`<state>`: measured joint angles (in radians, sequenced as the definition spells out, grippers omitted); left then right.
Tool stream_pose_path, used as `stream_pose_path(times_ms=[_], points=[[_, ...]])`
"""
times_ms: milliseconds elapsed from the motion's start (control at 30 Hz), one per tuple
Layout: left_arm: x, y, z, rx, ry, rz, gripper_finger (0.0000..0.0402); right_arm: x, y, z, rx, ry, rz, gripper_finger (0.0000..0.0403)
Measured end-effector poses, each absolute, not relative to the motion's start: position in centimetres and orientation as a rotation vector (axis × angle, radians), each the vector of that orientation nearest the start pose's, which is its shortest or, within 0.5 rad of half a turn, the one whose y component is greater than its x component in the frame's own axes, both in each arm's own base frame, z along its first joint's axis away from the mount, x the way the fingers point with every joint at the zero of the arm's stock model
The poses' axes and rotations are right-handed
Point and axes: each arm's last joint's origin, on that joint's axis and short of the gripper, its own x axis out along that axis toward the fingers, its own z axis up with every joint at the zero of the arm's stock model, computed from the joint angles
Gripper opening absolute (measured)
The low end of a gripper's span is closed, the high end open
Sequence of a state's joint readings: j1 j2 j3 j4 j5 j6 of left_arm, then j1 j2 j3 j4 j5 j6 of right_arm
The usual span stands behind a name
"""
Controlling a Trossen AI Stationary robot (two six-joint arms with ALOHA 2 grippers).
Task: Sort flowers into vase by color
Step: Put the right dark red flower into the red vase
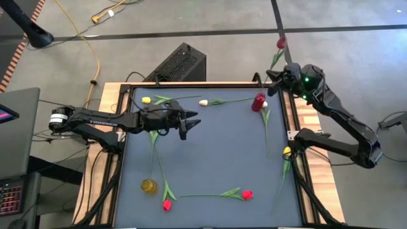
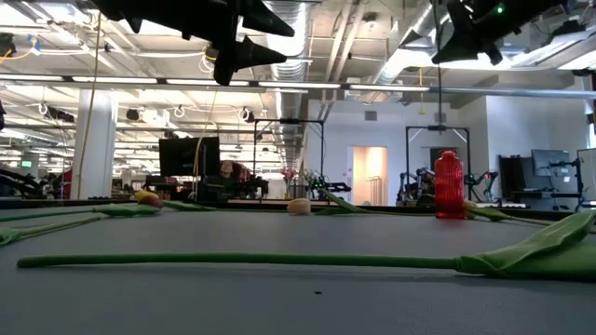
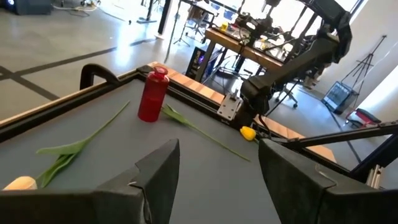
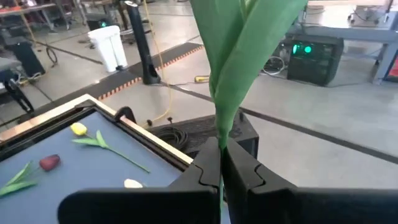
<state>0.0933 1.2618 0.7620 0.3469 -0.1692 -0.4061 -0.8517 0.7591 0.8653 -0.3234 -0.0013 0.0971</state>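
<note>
My right gripper (image 1: 275, 75) is at the table's far right corner, shut on a red-headed tulip (image 1: 280, 43). Its green stem and leaf also show in the right wrist view (image 4: 233, 56). My left gripper (image 1: 189, 123) hovers open and empty above the left middle of the table (image 3: 217, 180). A red vase (image 1: 258, 102) stands at the far right and a yellow vase (image 1: 148, 186) at the near left. On the mat lie a yellow tulip (image 1: 146, 100), two white ones (image 1: 203, 102) and three red ones (image 1: 166, 205) (image 1: 247, 194). Another yellow one (image 1: 287, 151) lies on the right edge. My right gripper pinches the tulip's green stem and leaf (image 4: 220, 138) between its two fingers. The fingers lie across the stem. The flower is lifted clear of the table. Its stem runs away from the fingers to the red head, beyond the table's far edge.
A long stem (image 1: 266, 130) lies on the mat just near of the red vase; its white head is just beside the vase. A black box (image 1: 181, 63) stands beyond the far edge. The wooden frame (image 1: 191, 83) rims the mat.
</note>
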Motion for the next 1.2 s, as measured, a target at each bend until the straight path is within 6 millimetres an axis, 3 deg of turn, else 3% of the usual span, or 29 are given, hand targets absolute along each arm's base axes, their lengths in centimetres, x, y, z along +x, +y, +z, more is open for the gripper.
stream_pose_path(times_ms=[533, 1200], points=[[27.7, 3.1, 27.6, -0.422, 0.093, 0.293, 0.0207, 10.1, -13.4, 32.0, 0.203, 0.209, -0.931, 0.0031], [27.7, 3.1, 27.6, -0.419, 0.094, 0.294, 0.0203, 10.1, -13.3, 31.6, 0.219, 0.251, -0.927, 0.0045]])
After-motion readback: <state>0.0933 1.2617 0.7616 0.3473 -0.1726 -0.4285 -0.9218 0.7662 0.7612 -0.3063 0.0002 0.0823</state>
